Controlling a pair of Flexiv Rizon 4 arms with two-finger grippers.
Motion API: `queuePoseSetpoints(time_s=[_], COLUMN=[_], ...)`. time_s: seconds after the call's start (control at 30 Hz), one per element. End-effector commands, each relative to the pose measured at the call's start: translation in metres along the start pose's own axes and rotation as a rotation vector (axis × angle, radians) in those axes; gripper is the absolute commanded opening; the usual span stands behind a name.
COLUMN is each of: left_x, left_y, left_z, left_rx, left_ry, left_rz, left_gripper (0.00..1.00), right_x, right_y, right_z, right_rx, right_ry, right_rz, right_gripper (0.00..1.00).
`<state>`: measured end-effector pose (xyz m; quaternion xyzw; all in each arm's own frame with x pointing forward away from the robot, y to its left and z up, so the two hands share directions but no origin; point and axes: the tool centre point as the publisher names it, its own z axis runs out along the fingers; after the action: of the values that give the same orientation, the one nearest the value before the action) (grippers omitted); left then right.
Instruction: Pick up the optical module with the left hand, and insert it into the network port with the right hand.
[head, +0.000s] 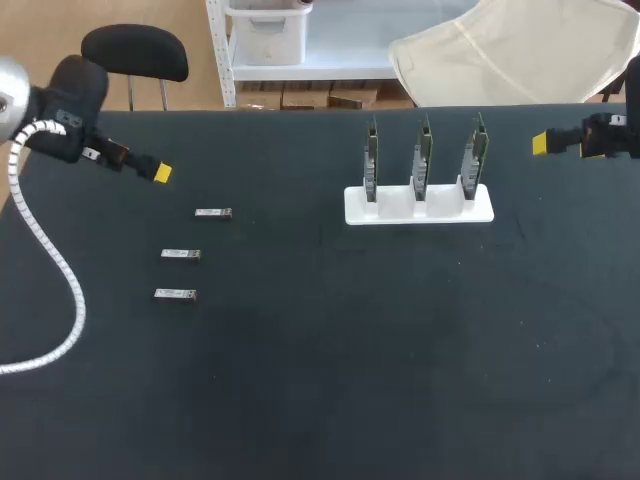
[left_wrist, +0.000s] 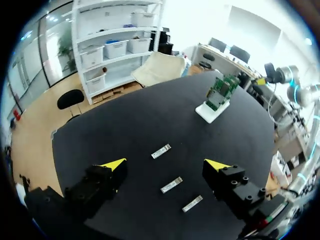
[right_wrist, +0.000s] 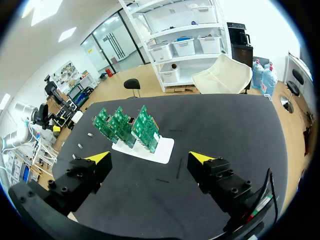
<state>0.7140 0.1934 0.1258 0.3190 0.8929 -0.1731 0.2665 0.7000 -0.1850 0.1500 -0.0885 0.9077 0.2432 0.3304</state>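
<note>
we find our left gripper (left_wrist: 166, 164) and right gripper (right_wrist: 150, 157) both spread wide, arms held at opposite sides.

Apart from the job itself, what I mostly have on screen is the surface (head: 330, 390), a matte black top that fills nearly the whole head view, with its far edge running straight across the back. A white stand (head: 420, 208) sits on it right of the middle, toward that far edge. It is a low, long block lying lengthwise along the edge, slotted in three places side by side. In the right wrist view I can make out a few short thin lines (right_wrist: 177, 169) on the black just beside the stand's base; whether they are scratches or loose threads I cannot tell.
</note>
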Motion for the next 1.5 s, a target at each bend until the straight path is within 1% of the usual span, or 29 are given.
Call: queuePoseSetpoints(time_s=[0.03, 0.07, 0.13, 0.23, 0.27, 0.33, 0.37, 0.77, 0.8, 0.83, 0.87, 0.93, 0.97, 1.0, 1.07, 1.13, 1.17, 1.2, 1.27, 1.4, 1.5], left_x=[-0.003, -0.001, 0.002, 0.005, 0.005, 0.003, -0.001, -0.001, 0.001, 0.002, 0.002, 0.001, 0.000, 0.000, -0.001, -0.002, -0.003, -0.003, -0.003, -0.002, -0.001], left_y=[0.013, 0.013, 0.012, 0.011, 0.011, 0.010, 0.011, 0.011, 0.009, 0.006, 0.003, -0.001, -0.003, -0.004, -0.007, -0.008, -0.008, -0.009, -0.010, -0.010, -0.007], left_z=[0.008, 0.010, 0.012, 0.015, 0.015, 0.018, 0.017, 0.017, 0.016, 0.015, 0.014, 0.014, 0.013, 0.014, 0.019, 0.027, 0.032, 0.036, 0.044, 0.057, 0.067], left_rx=[0.131, 0.133, 0.155, 0.190, 0.205, 0.209, 0.220, 0.220, 0.226, 0.201, 0.169, 0.136, 0.132, 0.120, 0.048, 0.047, 0.041, 0.054, 0.045, 0.088, 0.123], left_ry=[0.191, 0.210, 0.218, 0.237, 0.239, 0.224, 0.183, 0.183, 0.188, 0.221, 0.261, 0.301, 0.299, 0.316, 0.377, 0.410, 0.436, 0.441, 0.494, 0.540, 0.579], left_rz=[0.275, 0.317, 0.401, 0.469, 0.473, 0.413, 0.348, 0.348, 0.372, 0.427, 0.511, 0.614, 0.667, 0.702, 0.784, 0.836, 0.879, 0.906, 0.979, 1.041, 1.051], left_gripper=[1.00, 1.00, 1.00, 1.00, 1.00, 1.00, 1.00, 1.00, 1.00, 1.00, 1.00, 1.00, 1.00, 1.00, 1.00, 1.00, 1.00, 1.00, 1.00, 1.00, 1.00], right_x=[0.000, 0.000, 0.000, 0.000, 0.000, 0.000, 0.000, 0.000, 0.000, 0.000, 0.000, 0.000, 0.000, 0.000, 0.000, 0.000, 0.000, 0.000, 0.000, 0.000, 0.000], right_y=[0.000, 0.000, 0.000, 0.000, 0.000, 0.000, 0.000, 0.000, 0.000, 0.000, 0.000, 0.000, 0.000, 0.000, 0.000, 0.000, 0.000, 0.000, 0.000, 0.000, 0.000], right_z=[0.000, 0.000, 0.000, 0.000, 0.000, 0.000, 0.000, 0.000, 0.000, 0.000, 0.000, 0.000, 0.000, 0.000, 0.000, 0.000, 0.000, 0.000, 0.000, 0.000, 0.000], right_rx=[0.000, 0.000, 0.000, 0.000, 0.000, 0.000, 0.000, 0.000, 0.000, 0.000, 0.000, 0.000, 0.000, 0.000, 0.000, 0.000, 0.000, 0.000, 0.000, 0.000, 0.000], right_ry=[0.000, 0.000, 0.000, 0.000, 0.000, 0.000, 0.000, 0.000, 0.000, 0.000, 0.000, 0.000, 0.000, 0.000, 0.000, 0.000, 0.000, 0.000, 0.000, 0.000, 0.000], right_rz=[0.000, 0.000, 0.000, 0.000, 0.000, 0.000, 0.000, 0.000, 0.000, 0.000, 0.000, 0.000, 0.000, 0.000, 0.000, 0.000, 0.000, 0.000, 0.000, 0.000, 0.000], right_gripper=[1.00, 1.00, 1.00, 1.00, 1.00, 1.00, 1.00, 1.00, 1.00, 1.00, 1.00, 1.00, 1.00, 1.00, 1.00, 1.00, 1.00, 1.00, 1.00, 1.00, 1.00])
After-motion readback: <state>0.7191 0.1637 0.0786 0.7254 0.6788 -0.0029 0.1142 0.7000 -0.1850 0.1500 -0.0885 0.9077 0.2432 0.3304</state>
